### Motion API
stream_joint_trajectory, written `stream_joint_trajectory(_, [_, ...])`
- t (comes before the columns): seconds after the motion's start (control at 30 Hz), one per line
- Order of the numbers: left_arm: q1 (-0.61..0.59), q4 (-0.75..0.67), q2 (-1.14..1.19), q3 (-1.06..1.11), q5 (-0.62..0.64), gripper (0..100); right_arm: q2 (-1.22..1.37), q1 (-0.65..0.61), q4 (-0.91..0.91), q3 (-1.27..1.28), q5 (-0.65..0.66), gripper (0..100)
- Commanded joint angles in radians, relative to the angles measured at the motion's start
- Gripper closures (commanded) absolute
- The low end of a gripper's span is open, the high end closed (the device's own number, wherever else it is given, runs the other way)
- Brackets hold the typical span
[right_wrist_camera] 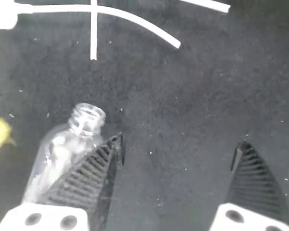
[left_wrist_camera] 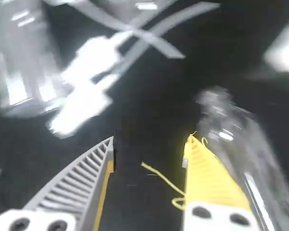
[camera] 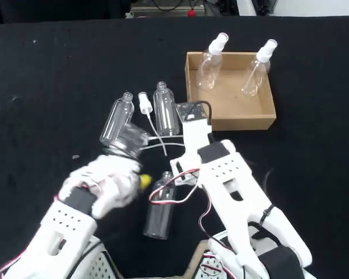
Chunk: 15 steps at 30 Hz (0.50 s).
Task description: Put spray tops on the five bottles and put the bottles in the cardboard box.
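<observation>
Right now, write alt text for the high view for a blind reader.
Two white robot arms lean over a black table among three open clear bottles and loose spray tops. Beyond them, a cardboard box holds two capped bottles fitted with spray tops.

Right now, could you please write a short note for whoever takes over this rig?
Left tool: open, holding nothing, next to the lying bottle.
Right tool: open, holding nothing, one finger beside that bottle's open neck.
Things: two capped bottles stand in the cardboard box. Besides the lying bottle, two more uncapped bottles are on the table, with a loose spray top between them.
Done: two of five bottles capped and boxed.
Left: cap the other three and box them.
</observation>
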Motion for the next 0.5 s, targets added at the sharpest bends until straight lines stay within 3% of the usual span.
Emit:
stream_joint_trajectory(0.0, [-0.252,-0.028,-0.011,-0.022,0.043,77,-0.056,-0.021,0.068,-0.099,-0.009,66.6])
stream_joint_trajectory(0.13, [-0.366,-0.078,-0.011,-0.013,0.117,77,-0.056,-0.141,0.101,-0.114,-0.009,66.5])
stream_joint_trajectory(0.33, [-0.444,-0.110,-0.011,-0.010,0.163,77,-0.056,-0.295,0.084,-0.116,-0.025,66.4])
stream_joint_trajectory(0.47, [-0.552,-0.121,-0.011,-0.024,0.167,77,-0.047,-0.396,-0.014,-0.107,-0.213,58.6])
